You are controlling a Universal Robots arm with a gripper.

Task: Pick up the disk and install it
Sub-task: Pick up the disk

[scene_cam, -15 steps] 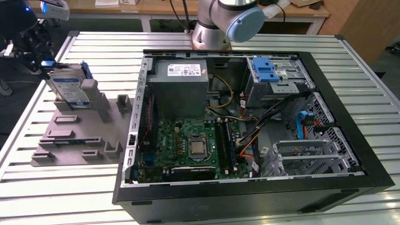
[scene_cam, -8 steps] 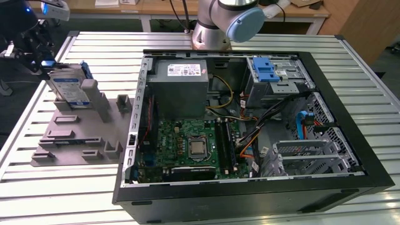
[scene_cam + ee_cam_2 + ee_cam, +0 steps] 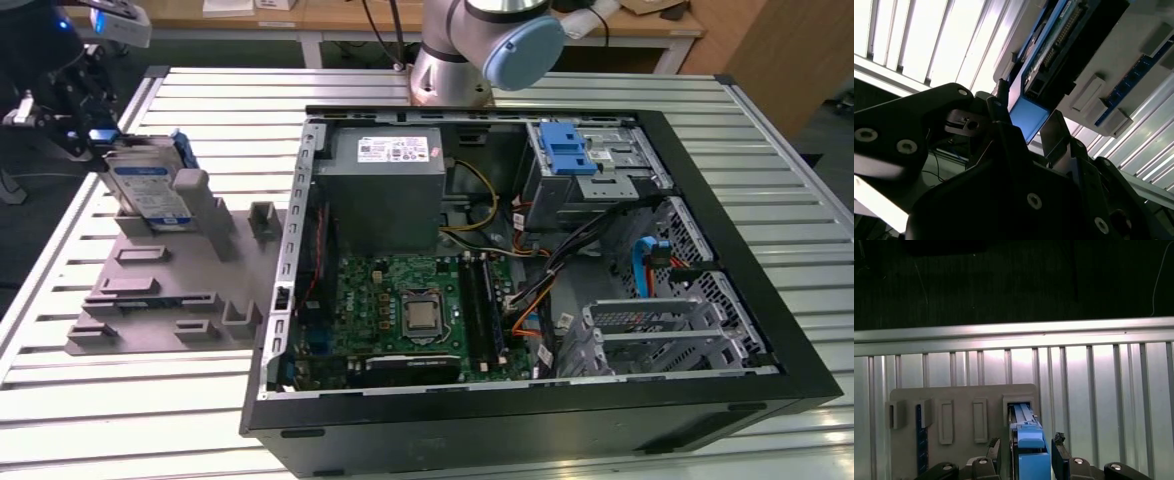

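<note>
The disk (image 3: 144, 185), a silver drive with a white-and-blue label in a blue carrier, stands on edge in a slot of the grey holder plate (image 3: 160, 290) on the exterior view's left. My gripper (image 3: 110, 140) is at the disk's upper end. In the first wrist view its blue end tab (image 3: 1031, 450) sits between my two dark fingers (image 3: 995, 450), with a narrow gap showing on each side. The second wrist view has the same tab (image 3: 1026, 117) inside my open gripper (image 3: 1029, 122).
An open computer case (image 3: 534, 440) lies on the slatted metal table (image 3: 747, 110). It holds a grey power-supply box (image 3: 387, 190), a motherboard (image 3: 414, 310) and a metal drive cage with a blue latch (image 3: 567, 155). The arm's base (image 3: 454, 60) stands behind the case.
</note>
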